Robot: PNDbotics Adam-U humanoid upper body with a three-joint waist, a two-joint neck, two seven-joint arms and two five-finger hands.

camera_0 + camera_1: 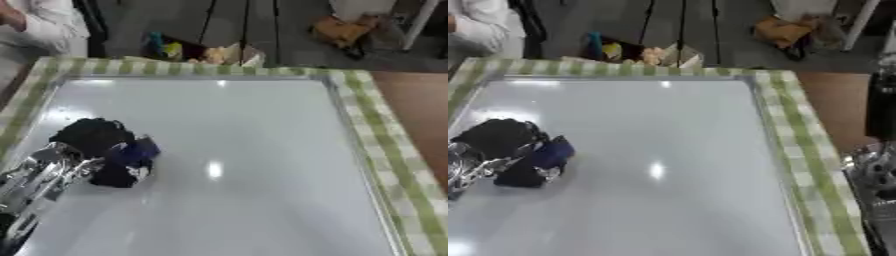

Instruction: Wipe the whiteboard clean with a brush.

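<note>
The whiteboard point(245, 130) lies flat on a table covered with a green checked cloth point(376, 125); its surface shows only light glare and no marks that I can make out. My left hand point(90, 136), of silver metal, rests on the board's left side. Its fingers are curled round a black and dark blue brush point(133, 154), which is pressed down on the board. Part of my right arm and hand point(874, 167) shows in silver and black at the right edge of the right eye view, off the board beside the table.
Bare brown tabletop point(411, 100) lies to the right of the cloth. Beyond the far edge, on the floor, are a box of colourful items point(197, 50) and an orange-brown bundle point(343, 29). A person in white point(35, 25) is at the far left corner.
</note>
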